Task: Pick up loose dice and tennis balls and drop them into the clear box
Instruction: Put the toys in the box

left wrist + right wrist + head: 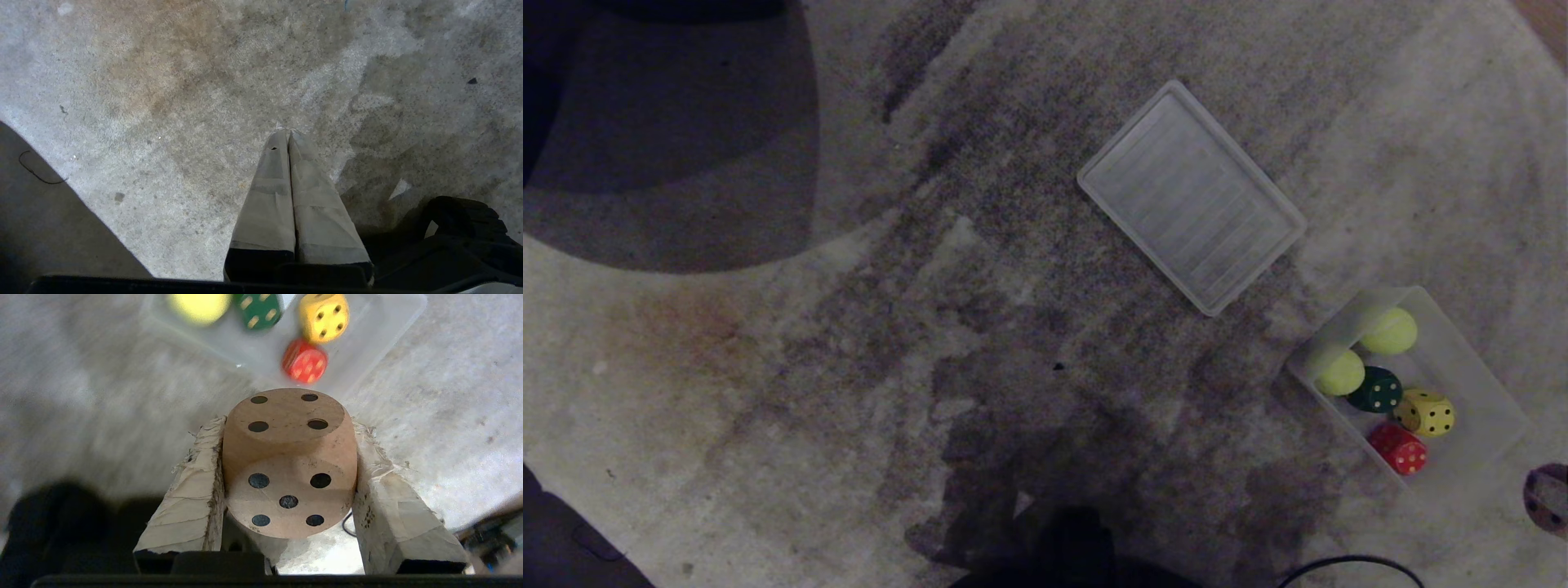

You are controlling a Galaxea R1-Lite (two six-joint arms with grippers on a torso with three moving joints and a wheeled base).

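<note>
Nearest to you, the right tool point(288, 457) is clamped on the beige die point(288, 465): its 2 taped fingers point(192, 498) press the die's left and right sides, with a 5-pip face toward the wrist camera and a 4-pip face turned away. The die hangs above the carpet point(768, 367), short of the clear box point(367, 335), which lies just beyond it in the right wrist view. This tool does not show in the head view, but part of its die does, at the right edge.

The left tool point(289, 134) sits over bare carpet on your left, its 2 taped fingers point(269, 196) pressed together with nothing between them.

Further out on your right, you see the clear box point(1478, 367) lying at an angle on the carpet. Inside it, the red die point(1398, 447) is nearest. The yellow die point(1424, 412) sits just behind it, and the dark green die point(1375, 389) is beside the yellow one on its left. The 2 tennis balls point(1340, 371) point(1389, 330) fill the far end; the nearer ball is touching the green die.

Farthest off, near the middle, the flat ribbed lid point(1191, 196) lies on the carpet, apart from the box.
</note>
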